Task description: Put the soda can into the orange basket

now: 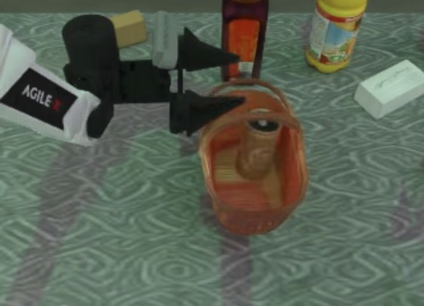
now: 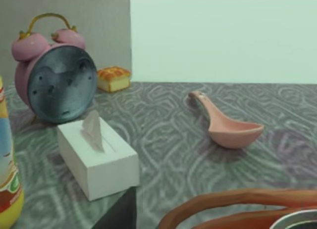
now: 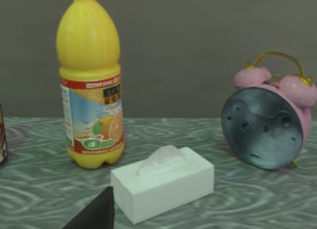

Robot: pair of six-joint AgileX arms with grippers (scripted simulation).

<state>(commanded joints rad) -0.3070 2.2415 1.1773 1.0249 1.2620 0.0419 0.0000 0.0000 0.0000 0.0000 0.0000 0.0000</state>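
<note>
The soda can (image 1: 258, 147) stands upright inside the orange basket (image 1: 295, 187), under the arched handle (image 1: 255, 87). My left gripper (image 1: 228, 81) is open at the basket's far left rim, one finger by the handle, the other beside the dark red bottle; it holds nothing and is apart from the can. In the left wrist view the basket handle (image 2: 237, 197) and the can's rim (image 2: 297, 220) show at the picture's edge, beside one dark finger (image 2: 119, 214). My right arm is outside the top view; its wrist view shows one dark finger (image 3: 96, 214).
A dark red bottle (image 1: 245, 31) stands just behind the basket, a yellow juice bottle (image 1: 334, 28) right of it. A white tissue box (image 1: 391, 87) lies at the right, bread (image 1: 129, 26) at the back left. A pink clock (image 2: 57, 75) and pink spoon (image 2: 228, 130) lie farther off.
</note>
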